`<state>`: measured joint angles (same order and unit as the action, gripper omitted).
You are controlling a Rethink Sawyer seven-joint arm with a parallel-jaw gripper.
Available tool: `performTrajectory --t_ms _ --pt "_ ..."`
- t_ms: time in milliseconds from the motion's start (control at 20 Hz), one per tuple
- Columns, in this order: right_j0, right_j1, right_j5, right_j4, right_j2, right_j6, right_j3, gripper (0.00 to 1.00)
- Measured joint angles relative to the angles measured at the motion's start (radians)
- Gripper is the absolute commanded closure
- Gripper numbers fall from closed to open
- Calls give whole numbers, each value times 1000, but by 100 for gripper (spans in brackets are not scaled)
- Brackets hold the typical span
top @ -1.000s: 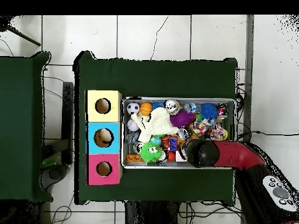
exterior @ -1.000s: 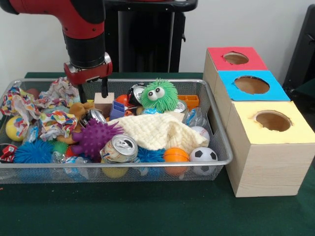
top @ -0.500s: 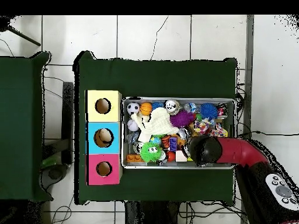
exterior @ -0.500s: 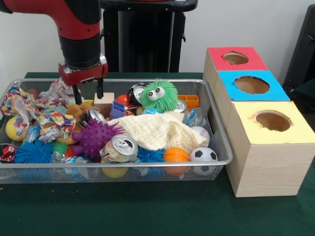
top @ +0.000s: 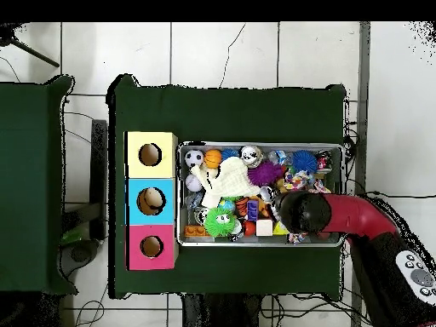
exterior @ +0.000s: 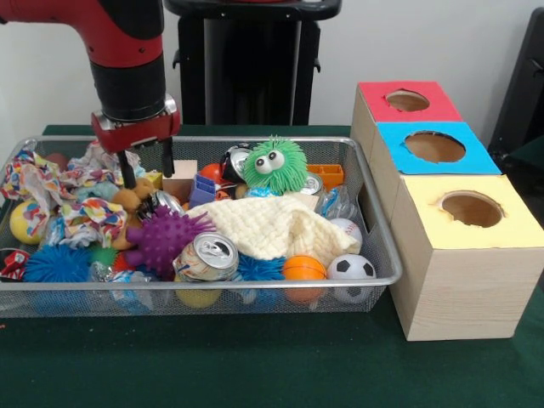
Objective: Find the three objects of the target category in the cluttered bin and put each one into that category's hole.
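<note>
The gripper (exterior: 144, 166) is hanging with its jaws apart and empty over the wire bin (exterior: 387, 255), just beside the wooden block (exterior: 178, 179) at the back, which is probably light, stiff and best pinched across its flat sides.

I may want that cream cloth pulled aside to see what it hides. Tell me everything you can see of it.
The cream cloth looks like a soft knitted or waffle-textured fabric, pale yellow-white. It lies crumpled in a low mound across the middle of the wire bin, draped over things beneath that cannot be made out. The green fuzzy toy with eyes sits right behind it, the purple spiky ball and dented can meet its left edge, and an orange ball lies at its front. The gripper is apart from it.
</note>
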<state>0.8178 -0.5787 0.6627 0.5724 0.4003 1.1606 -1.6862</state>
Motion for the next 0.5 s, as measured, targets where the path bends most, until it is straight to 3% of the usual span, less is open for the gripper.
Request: performTrajectory --t_ms 500 --pt "76 7 -1 60 125 -21 8 0"
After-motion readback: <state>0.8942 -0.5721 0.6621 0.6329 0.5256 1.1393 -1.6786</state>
